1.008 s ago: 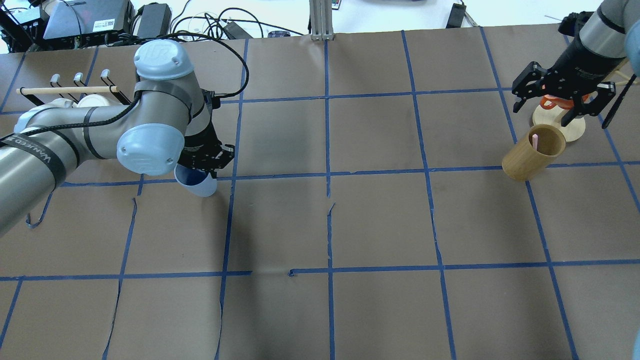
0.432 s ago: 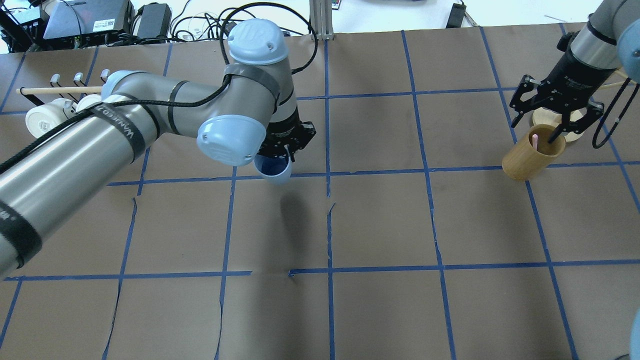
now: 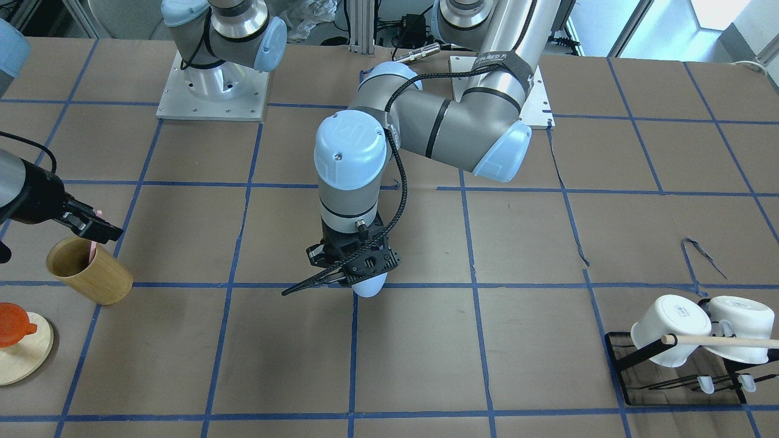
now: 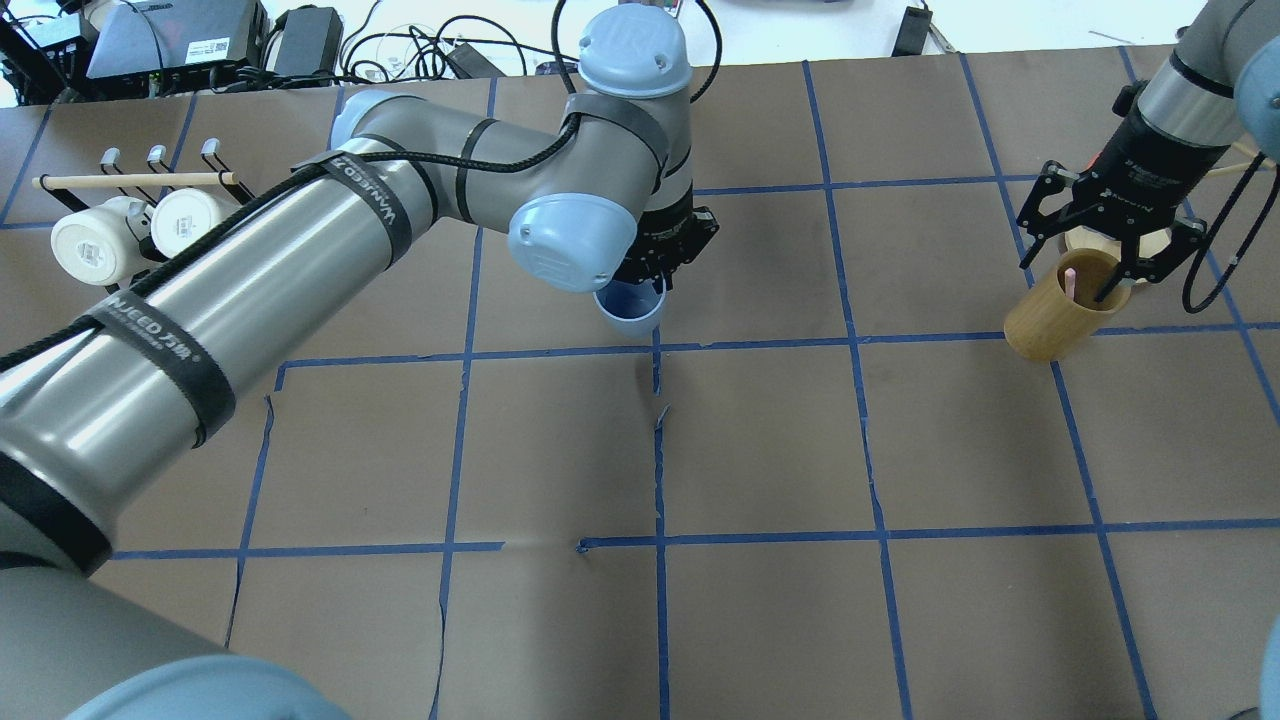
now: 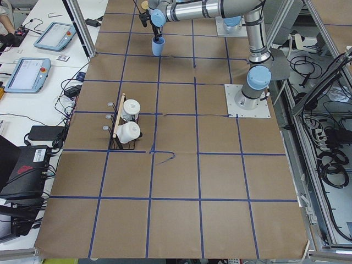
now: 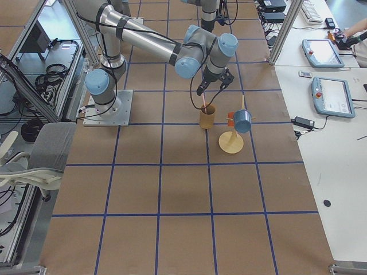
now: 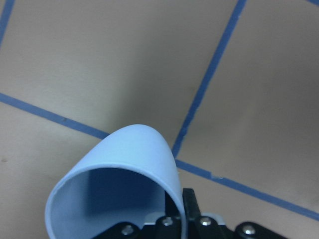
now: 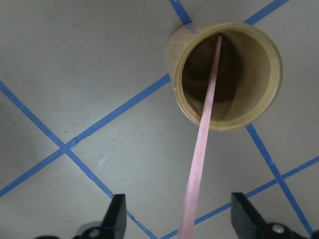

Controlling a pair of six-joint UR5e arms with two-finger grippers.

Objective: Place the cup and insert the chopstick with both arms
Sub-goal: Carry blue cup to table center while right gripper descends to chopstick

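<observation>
Now left end effector (image 4: 655, 283) grips cup (image 4: 628, 315) (rim) — chopstick (image 8: 199, 149) ungripped

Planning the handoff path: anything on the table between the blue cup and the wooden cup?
Overhead view: only brown paper and blue tape lines between the blue cup and the wooden cup.

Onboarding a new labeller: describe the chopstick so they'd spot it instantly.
Near the overhead view's right edge stands a brown wooden cup. The chopstick leans inside it. It is thin and pale pink, unlike the thicker light-wood dowel at far left.
</observation>
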